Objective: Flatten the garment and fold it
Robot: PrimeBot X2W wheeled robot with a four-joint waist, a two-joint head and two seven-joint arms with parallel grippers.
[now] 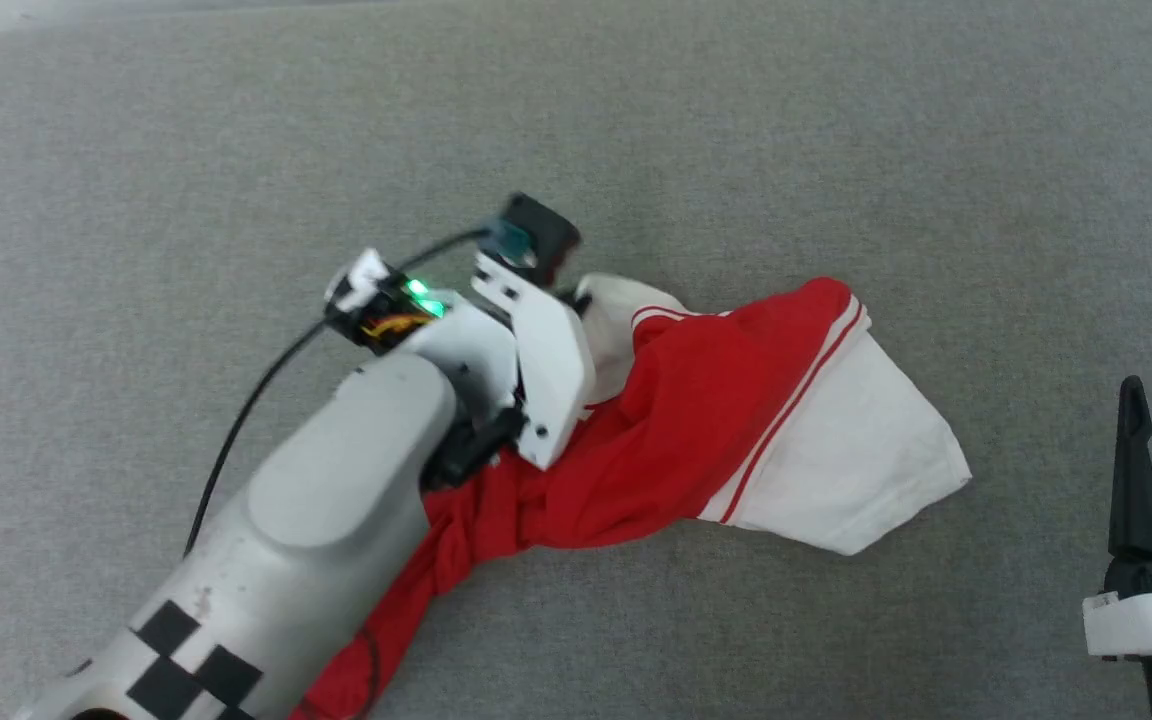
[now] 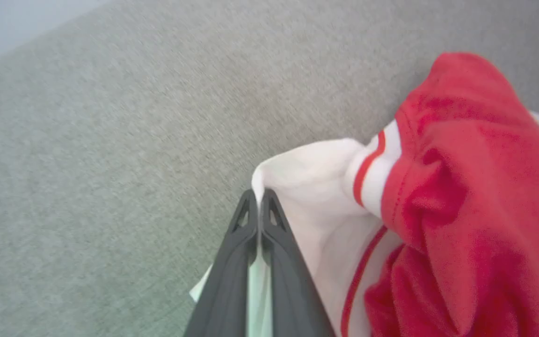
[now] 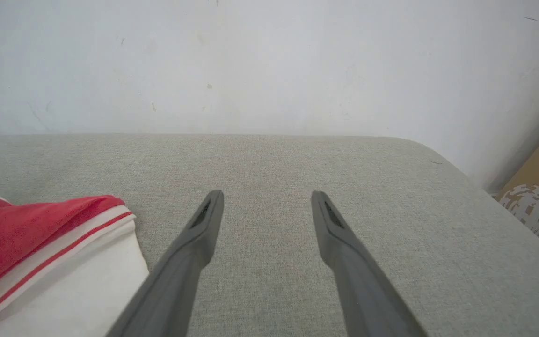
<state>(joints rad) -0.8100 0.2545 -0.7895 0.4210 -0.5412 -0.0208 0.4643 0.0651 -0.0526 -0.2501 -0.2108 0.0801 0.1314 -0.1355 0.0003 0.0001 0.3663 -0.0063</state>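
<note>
Left gripper (image 2: 260, 200) pinches a white sleeve edge of the bunched red shirt (image 1: 696, 420), fingers tight together. Right gripper (image 3: 267, 201), at four o'clock from it, gapes wide, empty.

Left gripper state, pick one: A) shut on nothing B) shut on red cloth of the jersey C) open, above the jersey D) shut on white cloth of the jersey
D: in the left wrist view the left gripper has its fingers pressed together with a white fold of the jersey pinched between the tips.
</note>
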